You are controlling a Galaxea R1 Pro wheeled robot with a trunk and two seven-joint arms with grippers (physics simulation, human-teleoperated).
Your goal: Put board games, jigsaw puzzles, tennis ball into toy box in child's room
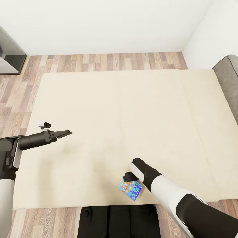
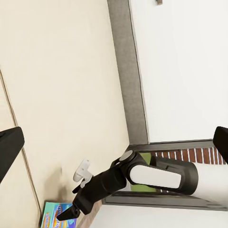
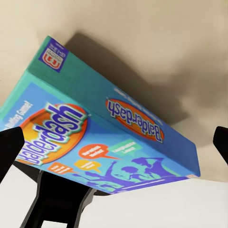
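So the robot's parked at a long side of the bed (image 1: pixel 109 109), looking down over the plain beige mattress, with wood plank floor (image 1: pixel 99 61) running along the far side and white wall behind it. Way over on the left there's a dark bit of furniture (image 1: pixel 10 54) poking into the corner of the head view. The left gripper (image 1: pixel 64 134) hangs out over the left part of the mattress, carrying nothing, and its fingers are spread wide apart, as the left wrist view shows. Middle of the bed is just bare mattress.

Moving right, near the front edge of the bed, the right gripper (image 1: pixel 127 178) is down at the blue board game (image 1: pixel 130 190). In the right wrist view the box (image 3: pixel 104 137) is tilted up on an edge off the mattress, orange print across the cover, one dark finger (image 3: pixel 59 202) showing at each side, so the fingers look open, not clamped on the box. Far right, the grey headboard (image 1: pixel 228 76) sits at the end of the mattress by the wall.
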